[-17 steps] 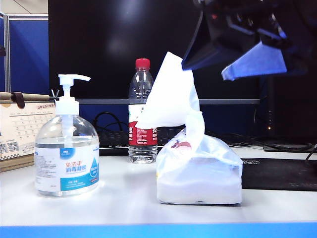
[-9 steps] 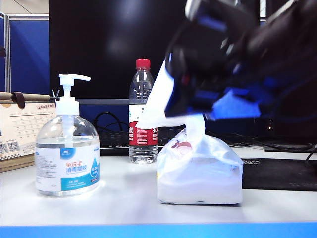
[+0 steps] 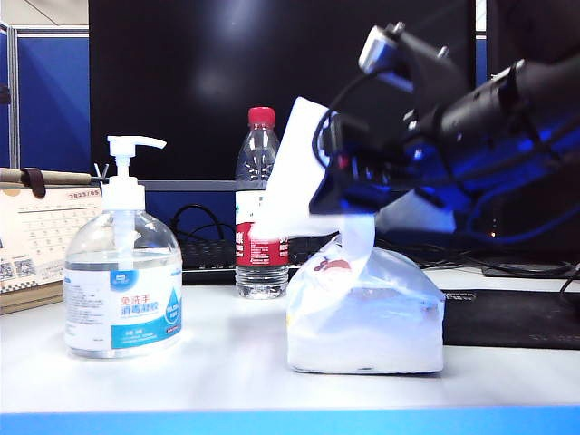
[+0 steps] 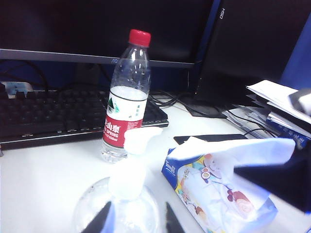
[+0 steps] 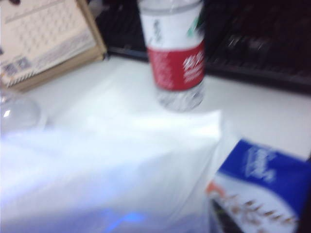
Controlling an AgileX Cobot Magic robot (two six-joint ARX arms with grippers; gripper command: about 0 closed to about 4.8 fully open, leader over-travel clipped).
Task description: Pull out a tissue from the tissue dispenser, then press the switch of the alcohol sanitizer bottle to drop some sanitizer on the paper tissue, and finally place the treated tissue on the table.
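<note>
Right tool (image 3: 349, 195) at the tissue (image 3: 294, 172) (grip unclear); left tool (image 4: 134, 218) partly open.

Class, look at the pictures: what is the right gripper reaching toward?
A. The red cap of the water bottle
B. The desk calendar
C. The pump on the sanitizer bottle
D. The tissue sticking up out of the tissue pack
D: the right gripper is at the upright tissue above the tissue pack, jaws not yet shut.

Beside the glossy clear-plastic alcohol sanitizer bottle (image 3: 122, 290), the tissue dispenser (image 3: 364, 313) is soft translucent film; its tissue (image 3: 292, 172) looks matt paper.
</note>
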